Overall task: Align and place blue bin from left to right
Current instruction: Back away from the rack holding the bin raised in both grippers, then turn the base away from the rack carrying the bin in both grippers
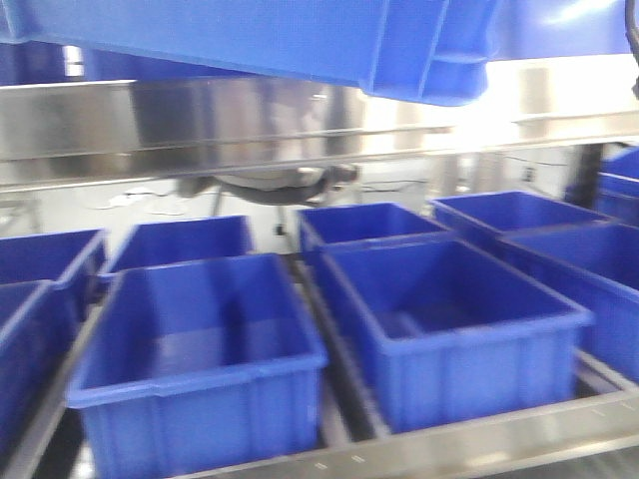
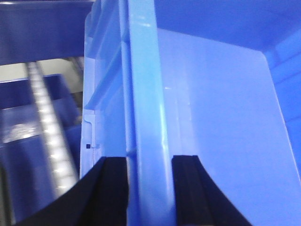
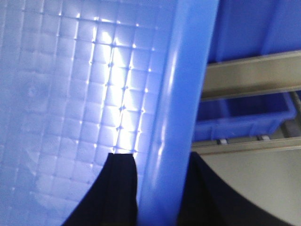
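Black fingers (image 2: 115, 188) fill the bottom of the left wrist view: the left gripper (image 2: 149, 162) straddles the thick rim of the blue bin (image 2: 146, 94), one finger outside the wall at 7 o'clock and one inside at 5 o'clock, both pressed against the plastic, so it is clamped on the bin. The smooth inner wall runs off toward 3 o'clock. A roller rail (image 2: 47, 132) slants down at 9 o'clock, over blurred blue.

Right wrist view is the same story. The right gripper (image 3: 157, 157) is closed on the bin's rim (image 3: 183, 94), with one finger at 6 o'clock over a gridded face of the bin and the other just right of the rim. Whether that gridded face is the inside or the underside I cannot tell. Metal rails (image 3: 249, 75) and a lower bin (image 3: 244, 117) sit at 3 o'clock, below and apart from the held one.

Front view: the blue bin (image 1: 300, 40) hangs across the top of the frame from 10 to 1 o'clock, off every surface and tilted, with the ribbed corner lowest at 1 o'clock. A steel beam (image 1: 200, 130) runs behind it. Below, the front-left bin (image 1: 200, 369) is at 7 o'clock and the front-right bin (image 1: 454, 339) at 5 o'clock, side by side with a gap between. The back-row bins (image 1: 364, 225) lie at centre — all open-topped. The picture is blurred and neither gripper shows in this view.
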